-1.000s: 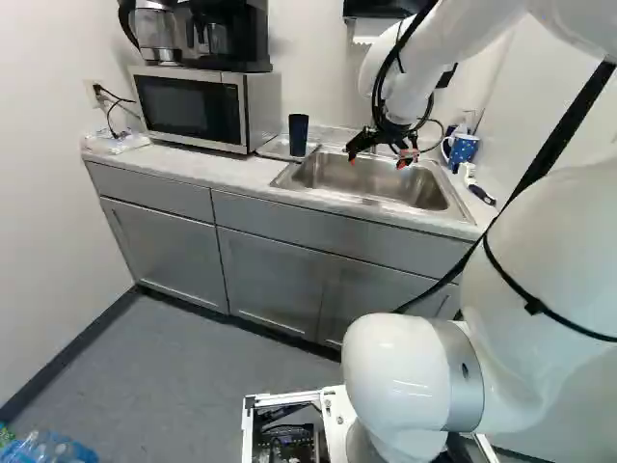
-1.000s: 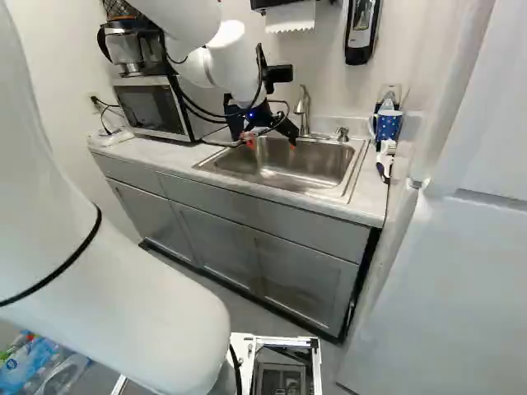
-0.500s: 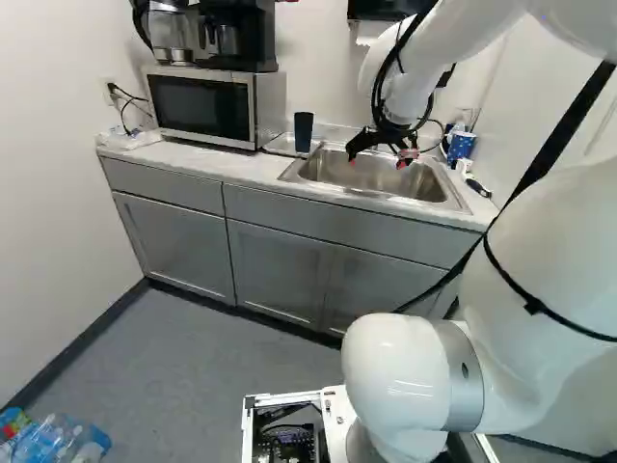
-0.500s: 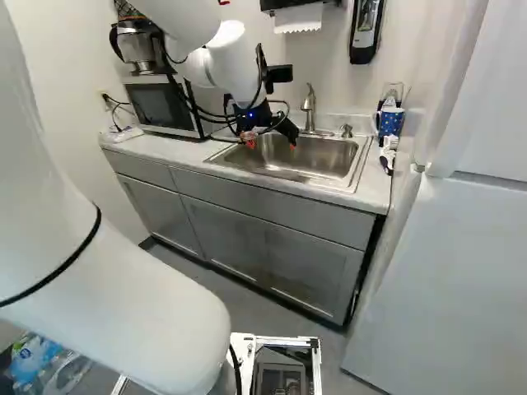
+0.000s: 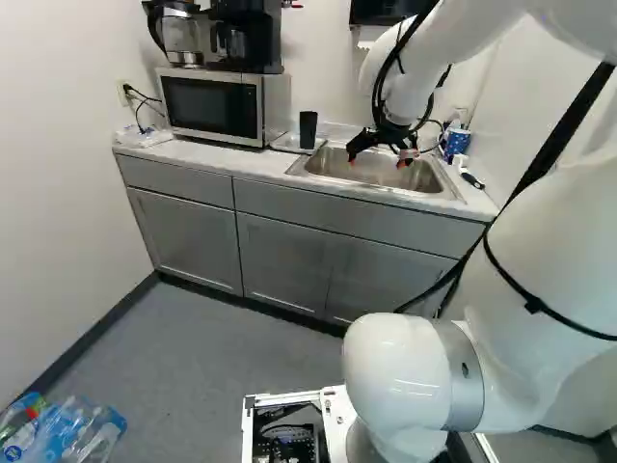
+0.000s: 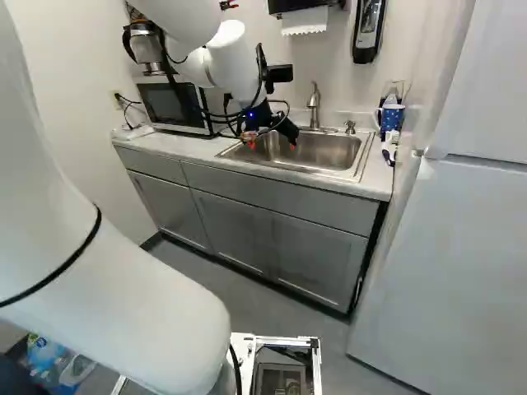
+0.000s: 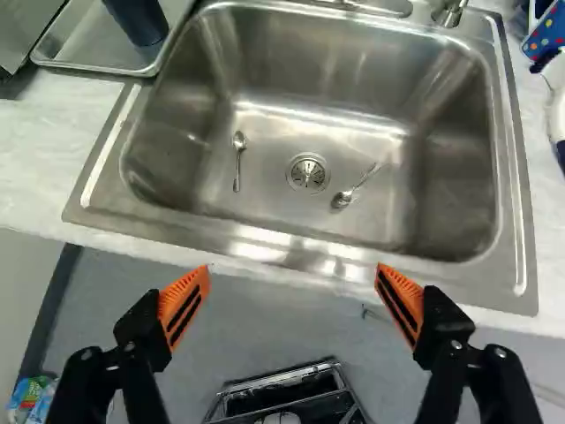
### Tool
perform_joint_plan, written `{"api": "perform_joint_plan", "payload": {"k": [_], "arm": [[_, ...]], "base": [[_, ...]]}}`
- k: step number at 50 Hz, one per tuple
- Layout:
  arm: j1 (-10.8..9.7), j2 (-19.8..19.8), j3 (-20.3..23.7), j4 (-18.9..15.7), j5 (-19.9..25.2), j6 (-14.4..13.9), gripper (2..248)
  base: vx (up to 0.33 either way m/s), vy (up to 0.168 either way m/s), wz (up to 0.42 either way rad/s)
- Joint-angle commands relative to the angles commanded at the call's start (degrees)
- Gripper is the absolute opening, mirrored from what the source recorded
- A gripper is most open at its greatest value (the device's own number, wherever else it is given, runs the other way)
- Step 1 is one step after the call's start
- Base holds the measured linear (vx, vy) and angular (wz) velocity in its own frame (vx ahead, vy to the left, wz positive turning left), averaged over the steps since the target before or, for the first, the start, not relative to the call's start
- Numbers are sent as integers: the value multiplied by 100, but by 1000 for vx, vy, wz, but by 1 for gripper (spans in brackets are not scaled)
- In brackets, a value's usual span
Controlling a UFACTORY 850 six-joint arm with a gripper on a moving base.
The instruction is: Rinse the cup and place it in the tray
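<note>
Beside the sink (image 7: pixel 309 71), dark cup (image 7: pixel 139 19) stands in the tray (image 7: pixel 84 49); fingers (image 7: pixel 184 305) wide apart, holding nothing. Placement looks done (rinse can't be confirmed); if unrinsed, pick-up, rinse and return are all left.

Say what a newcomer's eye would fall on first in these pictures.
The big white arm dominates first, filling the right side of the left base view. In the wrist view, the open gripper draws the eye with its bright orange pads, short of the steel sink, where two spoons flank the drain. Then comes the dark cup, upright on the tray between sink and microwave.
</note>
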Motion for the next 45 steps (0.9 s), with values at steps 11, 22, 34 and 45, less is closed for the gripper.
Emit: {"api": "perform_joint_plan", "payload": {"k": [11,22,34,45], "arm": [[0,0,0,0,0,0,247],[0,0,0,0,0,0,247],[0,0,0,0,0,0,247],[0,0,0,0,0,0,247]], "base": [[-111,34,-226],[-92,28,-242],[-85,31,-252],[-90,40,-272]]}}
